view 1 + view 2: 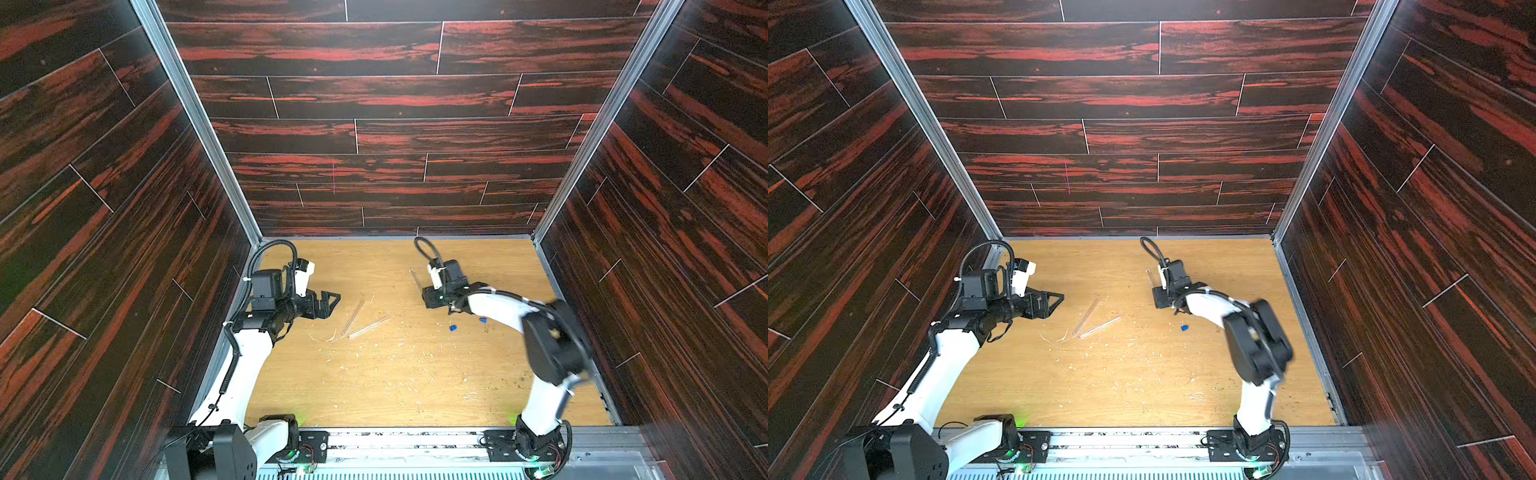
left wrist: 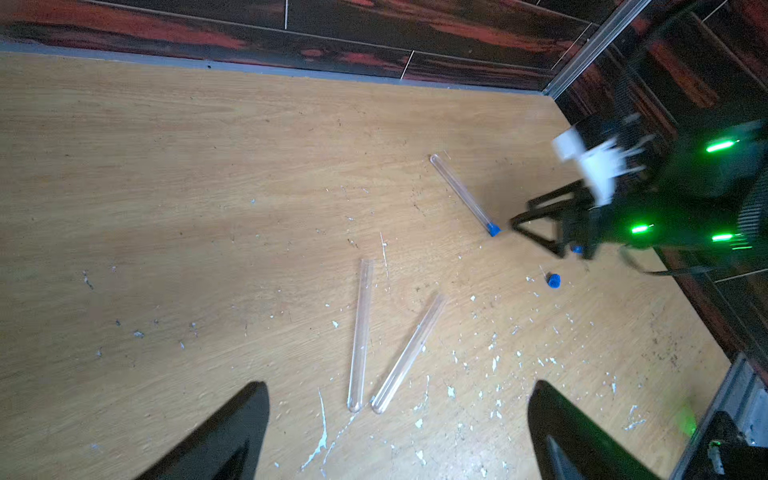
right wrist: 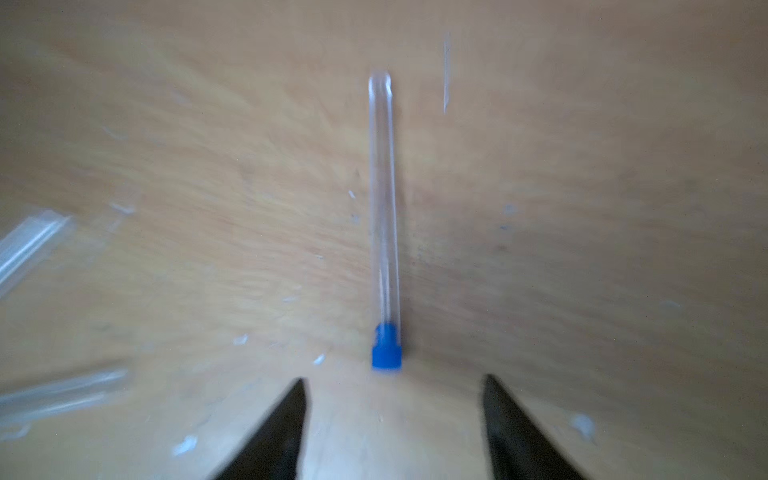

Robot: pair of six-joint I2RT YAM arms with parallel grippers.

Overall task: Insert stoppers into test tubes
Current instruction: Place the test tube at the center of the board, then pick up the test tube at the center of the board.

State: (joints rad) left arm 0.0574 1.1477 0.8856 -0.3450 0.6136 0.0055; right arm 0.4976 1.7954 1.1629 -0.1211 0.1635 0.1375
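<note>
**Capped tube** (image 3: 384, 199): lies flat on the table (image 1: 374, 382), right of centre in both top views and towards the back edge. A stopper (image 3: 386, 347) sits in its open end. The right wrist view is blurred, so seating depth cannot be confirmed.

**Right gripper** (image 3: 395, 378): jaws spread, nothing between them. The stoppered end points into the gap, just ahead of the tips and touching neither. Judgement: the tube is set down there as finished work, well apart from the unfinished stock.

**First bare tube** (image 2: 360, 332) and **second bare tube** (image 2: 409, 353): both flat on the table, left of centre in the lower middle of both top views. They form a narrow V. Their rounded ends lie almost together nearest the left gripper, and their open mouths fan out towards the right arm. Neither has a stopper.

**Loose stoppers**: one (image 1: 453, 328) lies in the open right of centre in a top view. The other (image 1: 483, 320) lies just beside the right forearm. Both are near the right gripper and well apart from the bare tubes.

**Left gripper** (image 2: 399, 383): jaws spread wide and empty, hovering over the rounded ends. Judgement: it is placed to take a tube by the body while the right arm brings a stopper to the mouth.

**Status**: one of three done. The tubes are round and clear, so they may roll or be misjudged. Pale specks (image 2: 494, 361) litter the surface around them.
</note>
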